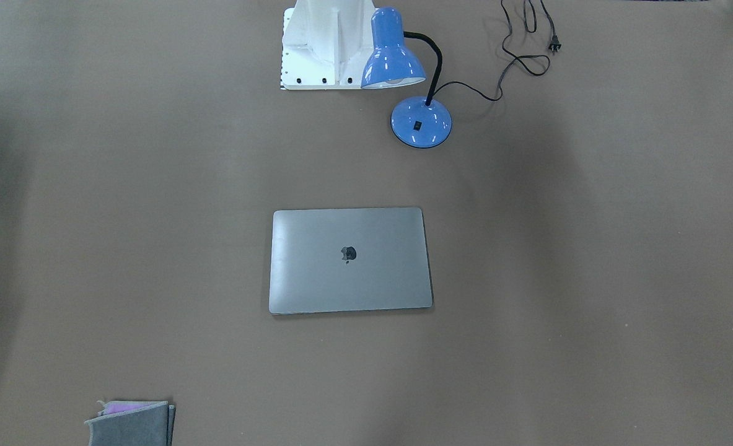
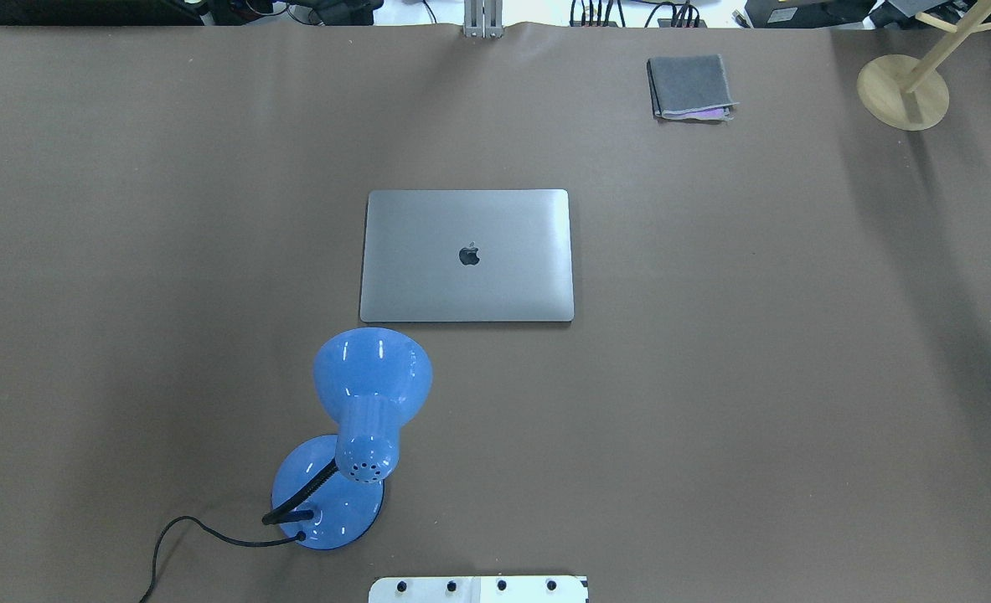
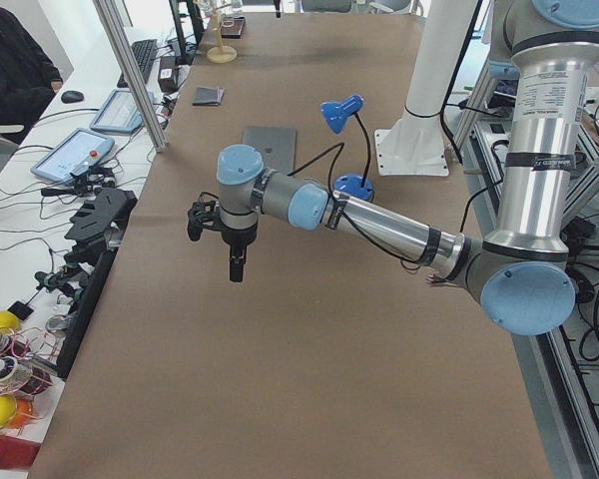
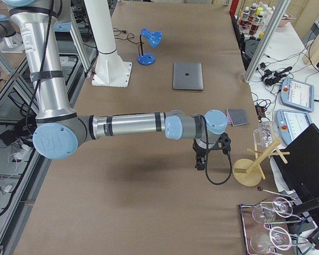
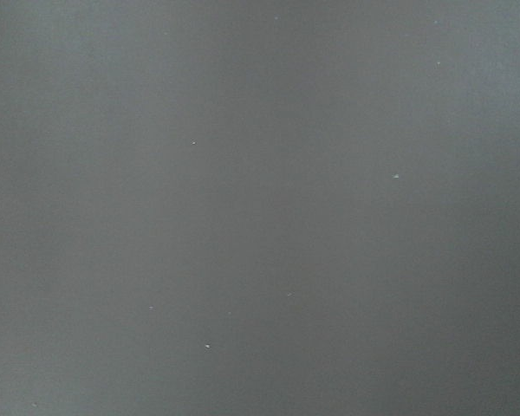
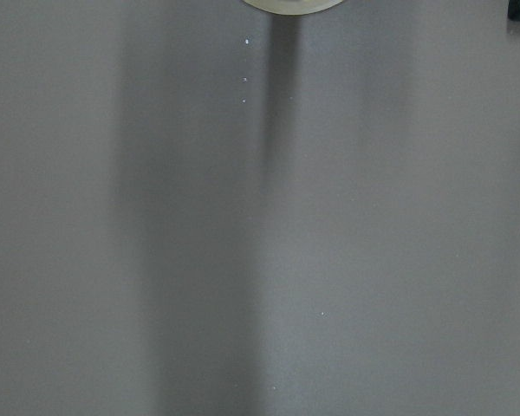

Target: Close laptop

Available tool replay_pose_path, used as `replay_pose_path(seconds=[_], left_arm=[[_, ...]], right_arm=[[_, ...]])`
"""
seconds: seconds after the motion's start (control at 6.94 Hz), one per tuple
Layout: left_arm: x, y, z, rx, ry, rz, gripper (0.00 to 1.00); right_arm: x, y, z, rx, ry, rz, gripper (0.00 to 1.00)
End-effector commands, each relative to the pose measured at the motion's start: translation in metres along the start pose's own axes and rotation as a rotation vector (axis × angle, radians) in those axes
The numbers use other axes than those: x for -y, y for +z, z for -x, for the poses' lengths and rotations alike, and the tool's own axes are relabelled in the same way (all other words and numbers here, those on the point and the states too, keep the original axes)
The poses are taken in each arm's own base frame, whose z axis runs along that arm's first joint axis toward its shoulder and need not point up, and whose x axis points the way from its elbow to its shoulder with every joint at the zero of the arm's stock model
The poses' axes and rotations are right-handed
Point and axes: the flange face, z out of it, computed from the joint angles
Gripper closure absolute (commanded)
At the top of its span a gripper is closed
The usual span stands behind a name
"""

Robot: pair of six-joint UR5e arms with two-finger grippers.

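Note:
The grey laptop (image 2: 467,255) lies flat on the brown table with its lid down and the dark apple logo up. It also shows in the front view (image 1: 350,260), the left side view (image 3: 269,143) and the right side view (image 4: 187,76). My left gripper (image 3: 236,271) hangs above the table far out to the robot's left, well away from the laptop. My right gripper (image 4: 200,163) hangs far out to the right, near the wooden stand. Both show only in the side views, so I cannot tell their state. The wrist views show mostly bare table.
A blue desk lamp (image 2: 353,435) stands near the robot's base, its cord (image 1: 521,56) trailing on the table. A folded grey cloth (image 2: 689,87) lies at the far right. A wooden stand (image 2: 904,90) and glasses on a rack (image 4: 279,223) sit at the right end.

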Motion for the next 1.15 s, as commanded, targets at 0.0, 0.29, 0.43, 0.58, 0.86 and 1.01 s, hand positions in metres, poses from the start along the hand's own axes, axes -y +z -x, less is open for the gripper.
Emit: replay_pose_path(seconds=[0.0, 0.29, 0.43, 0.58, 0.86, 1.01], left_arm=[[-0.006, 0.0, 0.041, 0.003, 0.0, -0.003, 0.01], [-0.01, 0.016, 0.055, 0.01, -0.027, 0.03, 0.01], [-0.01, 0.028, 0.064, 0.015, -0.046, 0.053, 0.01], [-0.01, 0.04, 0.075, 0.02, -0.066, 0.076, 0.01], [-0.013, 0.044, 0.082, 0.023, -0.078, 0.087, 0.01], [-0.013, 0.044, 0.082, 0.022, -0.061, 0.087, 0.01]], right_arm=[[0.003, -0.008, 0.003, -0.058, -0.018, -0.017, 0.0], [0.001, -0.006, 0.0, -0.055, -0.018, -0.012, 0.0], [-0.001, -0.001, -0.005, -0.055, -0.008, -0.002, 0.0], [-0.002, 0.001, -0.006, -0.055, -0.005, 0.001, 0.0], [-0.002, 0.001, -0.006, -0.051, 0.0, 0.002, 0.0], [-0.004, 0.003, -0.008, -0.05, 0.004, 0.007, 0.0]])
